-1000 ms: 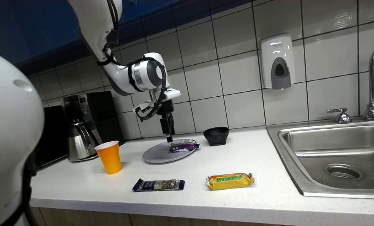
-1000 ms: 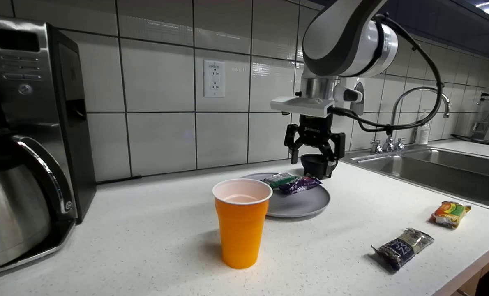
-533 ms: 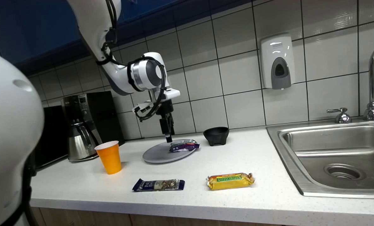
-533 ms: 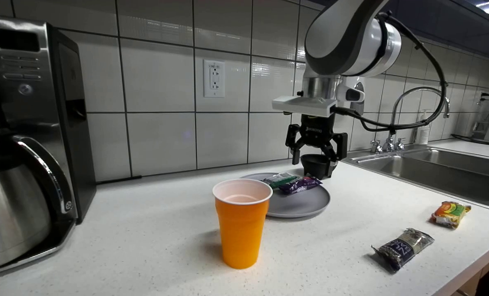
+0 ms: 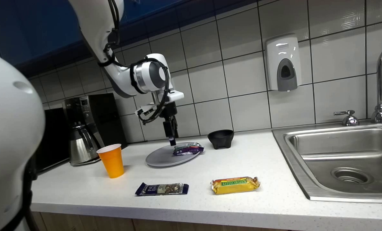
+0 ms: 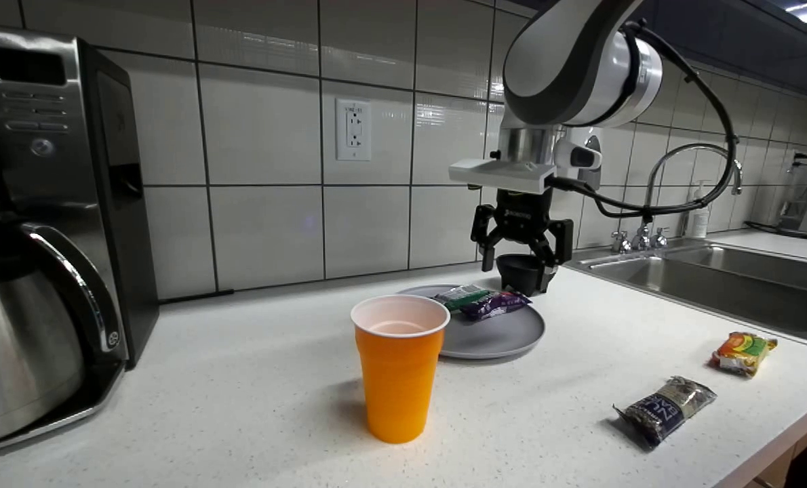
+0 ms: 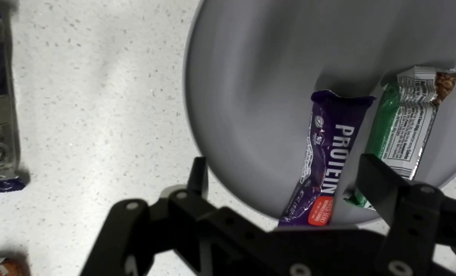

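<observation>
My gripper point(image 5: 171, 142) is open and empty above the grey plate point(image 5: 160, 158), pointing down; its spread fingers also show in an exterior view point(image 6: 516, 272) and the wrist view point(image 7: 283, 166). A purple PROTEIN bar point(image 7: 337, 143) lies on the plate between the fingers as the wrist view sees it, its end over the rim. A green-and-white bar point(image 7: 406, 128) lies beside it, partly hidden by a finger. Both bars, purple point(image 6: 497, 305) and green point(image 6: 462, 297), also show in an exterior view. The fingers appear apart from the bars.
A dark nut bar point(image 5: 162, 189) and a yellow bar point(image 5: 235, 185) lie near the counter's front edge. An orange cup point(image 6: 398, 379) stands beside the plate. A black bowl point(image 5: 221, 138) stands by the tiled wall. A coffee maker point(image 5: 90, 122) and a sink point(image 5: 293, 166) flank the counter.
My gripper has shifted very slightly to the right in an exterior view, then stayed still over the last half second. The bars, plate and cup have not moved.
</observation>
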Available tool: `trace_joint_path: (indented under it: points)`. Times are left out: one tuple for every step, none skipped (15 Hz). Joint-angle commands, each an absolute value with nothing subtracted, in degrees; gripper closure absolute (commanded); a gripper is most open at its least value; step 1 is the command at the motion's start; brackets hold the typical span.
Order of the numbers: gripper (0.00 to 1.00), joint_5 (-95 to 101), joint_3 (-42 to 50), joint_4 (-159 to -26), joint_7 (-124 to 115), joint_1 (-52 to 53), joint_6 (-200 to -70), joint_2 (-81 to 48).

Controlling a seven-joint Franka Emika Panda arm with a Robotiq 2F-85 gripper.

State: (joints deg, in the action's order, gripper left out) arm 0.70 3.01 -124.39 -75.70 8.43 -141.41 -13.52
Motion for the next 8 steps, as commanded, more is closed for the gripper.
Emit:
trace_joint_path:
  points:
    - [0.00, 1.3, 2.6, -127.3, -75.4, 7.7, -142.9, -10.1]
    - [0.00, 1.3, 2.6, -127.8, -75.3, 7.6, -143.1, -9.5]
    - [0.00, 1.2, 2.7, -128.4, -75.1, 7.4, -143.2, -8.8]
    - [0.00, 1.3, 2.7, -129.2, -75.1, 7.3, -143.5, -8.1]
    - [0.00, 0.9, 2.6, -130.0, -74.6, 7.0, -143.6, -7.3]
    - [0.00, 1.2, 2.8, -130.9, -74.7, 6.7, -143.8, -6.6]
    - [0.00, 1.2, 2.9, -131.6, -74.6, 6.4, -143.9, -6.0]
    - [0.00, 1.3, 3.0, -132.5, -74.5, 5.9, -144.0, -5.3]
